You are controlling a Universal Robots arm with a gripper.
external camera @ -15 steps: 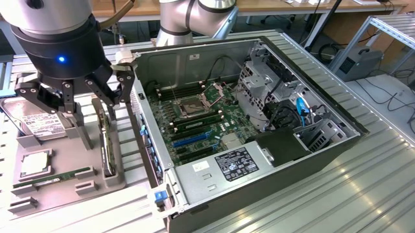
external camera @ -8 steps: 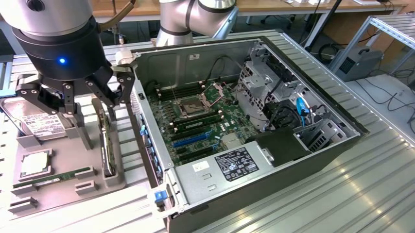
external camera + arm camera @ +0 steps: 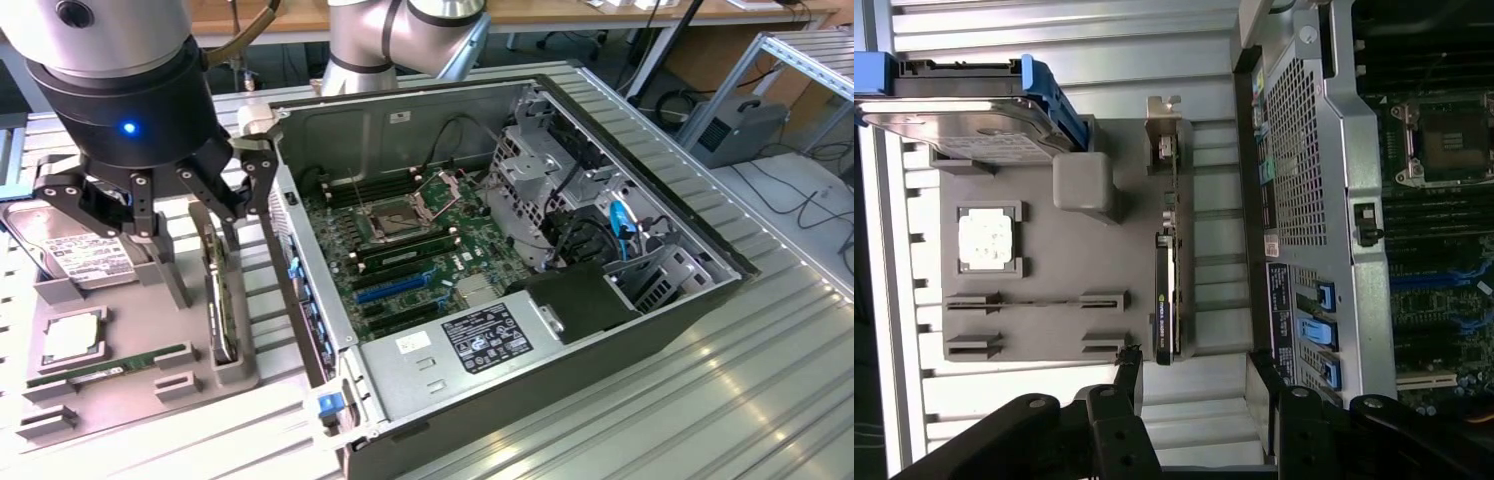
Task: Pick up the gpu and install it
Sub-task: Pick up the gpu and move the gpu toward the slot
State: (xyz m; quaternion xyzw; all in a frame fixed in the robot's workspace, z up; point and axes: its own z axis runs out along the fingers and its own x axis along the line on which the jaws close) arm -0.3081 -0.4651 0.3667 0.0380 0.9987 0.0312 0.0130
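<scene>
Standing by the worktop (image 3: 747,400), I see the end effector (image 3: 187,222) hanging empty over the grey holder (image 3: 134,385), its fingers spread apart with nothing between them. The gpu (image 3: 220,295) has not been lifted. It stands on its thin edge in a slot along the side of the holder nearest the open case (image 3: 400,125), with its silver bracket at the end towards the arm's base. In the wrist view the card lies between the lines of the two fingers but closer to one of them than the other, so it does not look centred. I'd worry about that offset: one finger could meet the card first and push it over in its slot, or close on it crooked. The card also sits just beside the case wall, so the finger on that side has little room and might catch the sheet metal. The holder's upright post (image 3: 160,265) and the hard drive (image 3: 67,255) stand near the other finger, another likely snag. A thin card gripped off-square might also twist or slip.
</scene>
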